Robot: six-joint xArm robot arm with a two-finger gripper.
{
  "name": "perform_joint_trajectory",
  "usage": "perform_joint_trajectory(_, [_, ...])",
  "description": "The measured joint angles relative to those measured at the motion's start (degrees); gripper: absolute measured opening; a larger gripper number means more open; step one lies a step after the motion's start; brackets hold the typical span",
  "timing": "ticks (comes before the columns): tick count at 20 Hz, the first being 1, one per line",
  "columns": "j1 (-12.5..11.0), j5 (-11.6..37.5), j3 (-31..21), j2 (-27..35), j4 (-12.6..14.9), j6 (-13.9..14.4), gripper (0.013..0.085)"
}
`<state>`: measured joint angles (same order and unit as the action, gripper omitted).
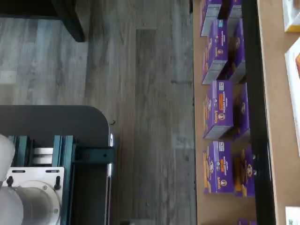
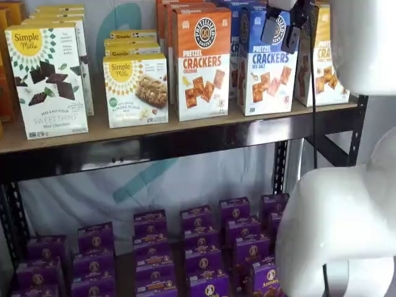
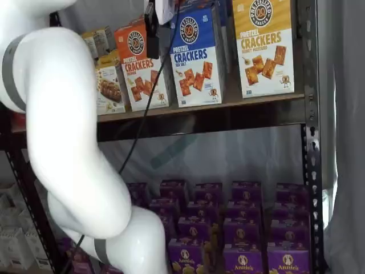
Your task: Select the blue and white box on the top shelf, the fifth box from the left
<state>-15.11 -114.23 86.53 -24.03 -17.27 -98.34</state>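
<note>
The blue and white box [image 2: 266,77] stands upright on the top shelf [image 2: 185,141], between an orange-topped box and a yellow-topped box; it shows in both shelf views [image 3: 197,65]. My gripper [image 2: 280,39] hangs from the top edge in front of the box's blue upper part. Its two black fingers stand apart, and the box's round logo shows in the gap between them. The gripper holds nothing. In a shelf view it appears side-on [image 3: 152,25], left of the box's top. The top shelf also shows there [image 3: 228,111].
The orange-topped Cheddar box [image 2: 199,62] and the yellow-topped box [image 2: 325,65] flank the blue box. Simple Mills boxes [image 2: 49,80] stand further left. Small purple boxes [image 2: 198,247] fill the lower shelf. My white arm [image 3: 63,125] and its cable [image 3: 142,114] hang before the shelves.
</note>
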Motion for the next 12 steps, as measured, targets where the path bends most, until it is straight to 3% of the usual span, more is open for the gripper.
perform_joint_trajectory(2, [1.45,1.65,-1.46,-0.93,3.38,-0.1,0.085])
perform_joint_trajectory(4, [1.41,2.6,-2.92,-1.57,4.22,-0.57,0.085])
perform_joint_trajectory(8, [1.08,3.92,-5.29,-2.59,4.51,-1.22,0.085])
perform_joint_trajectory(12, [0.14,4.55,-6.14,-3.02,3.1,-1.71,0.085])
